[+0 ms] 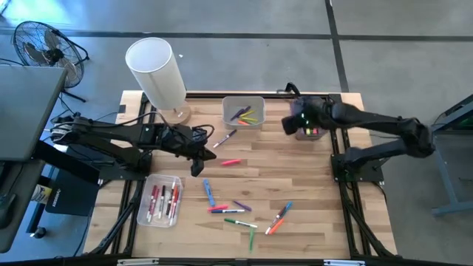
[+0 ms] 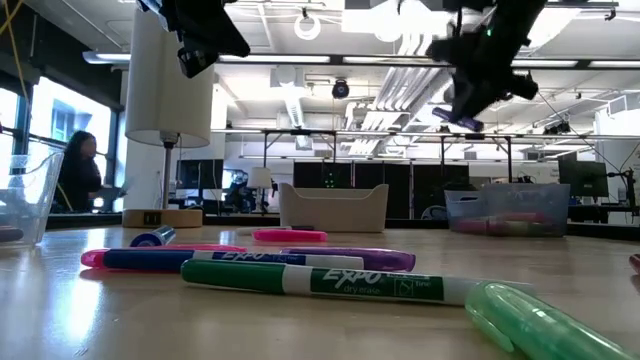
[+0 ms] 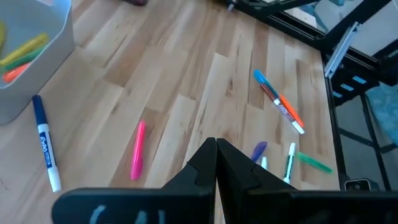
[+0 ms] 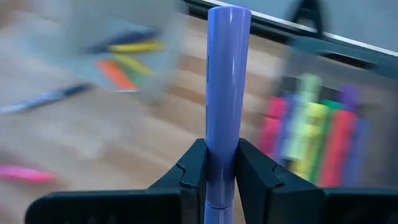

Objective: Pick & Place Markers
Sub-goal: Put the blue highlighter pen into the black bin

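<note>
Several loose markers lie on the wooden table: a pink one (image 1: 230,162), a blue one (image 1: 209,192), a green one (image 1: 240,222) and an orange and blue pair (image 1: 279,218). My right gripper (image 1: 294,124) hangs high over the far right of the table, shut on a purple marker (image 4: 227,74), just beside a clear bin of markers (image 4: 317,134). My left gripper (image 1: 198,161) hovers shut over the table's left middle, above the pink marker (image 3: 137,149), with nothing in it. My right gripper pinches the purple marker's barrel (image 4: 222,124) between its two fingers. The marker runs across the fingers and sticks out on both sides of them. It is lifted clear, high above the table (image 2: 452,118), with the fingers slanting down.
A grey bin (image 1: 244,111) with a few markers stands at the far middle. A clear bin (image 1: 160,199) of red markers sits near left. A white lamp (image 1: 159,74) stands at the far left corner, and a fan (image 1: 41,44) is on the floor beyond it.
</note>
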Controlling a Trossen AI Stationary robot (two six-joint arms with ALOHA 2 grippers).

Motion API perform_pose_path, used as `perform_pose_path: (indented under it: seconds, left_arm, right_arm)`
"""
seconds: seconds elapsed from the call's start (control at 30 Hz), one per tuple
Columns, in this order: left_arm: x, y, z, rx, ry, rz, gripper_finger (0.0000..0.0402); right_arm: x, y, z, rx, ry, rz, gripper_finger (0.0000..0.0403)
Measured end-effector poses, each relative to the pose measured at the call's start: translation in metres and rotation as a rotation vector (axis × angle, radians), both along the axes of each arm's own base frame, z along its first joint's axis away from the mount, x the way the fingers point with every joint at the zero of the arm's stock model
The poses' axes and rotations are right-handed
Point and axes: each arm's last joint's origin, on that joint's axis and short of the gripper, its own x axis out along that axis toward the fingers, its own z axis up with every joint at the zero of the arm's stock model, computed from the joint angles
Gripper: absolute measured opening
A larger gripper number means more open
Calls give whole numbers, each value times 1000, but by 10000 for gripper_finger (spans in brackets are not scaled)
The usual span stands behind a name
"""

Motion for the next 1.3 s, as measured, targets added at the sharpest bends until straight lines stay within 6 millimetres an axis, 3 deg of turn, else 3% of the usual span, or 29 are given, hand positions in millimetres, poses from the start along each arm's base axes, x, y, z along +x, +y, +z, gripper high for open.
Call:
perform_pose_path:
  seconds: [0.13, 0.3, 0.57, 0.8, 1.1, 1.3]
  left_arm:
    - [3, 0, -4, -4, 21, 28, 0]
    - [3, 1, -4, 15, 22, 35, 0]
    - [3, 18, -4, 81, 23, 61, 0]
    - [1, 43, -4, 60, 20, 18, 0]
    - [1, 46, -4, 76, 17, 4, 4]
    - [2, 47, -3, 87, 10, 29, 51]
  right_arm:
    - [-18, -32, -11, 41, 153, -107, 52]
    - [-35, -64, -19, 93, 202, -181, 51]
    - [-36, -95, -50, 251, 284, -221, 52]
    - [-27, -100, -69, 311, 337, -227, 85]
    - [-27, -100, -67, 300, 338, -235, 112]
    - [-28, -95, -62, 275, 360, -173, 113]
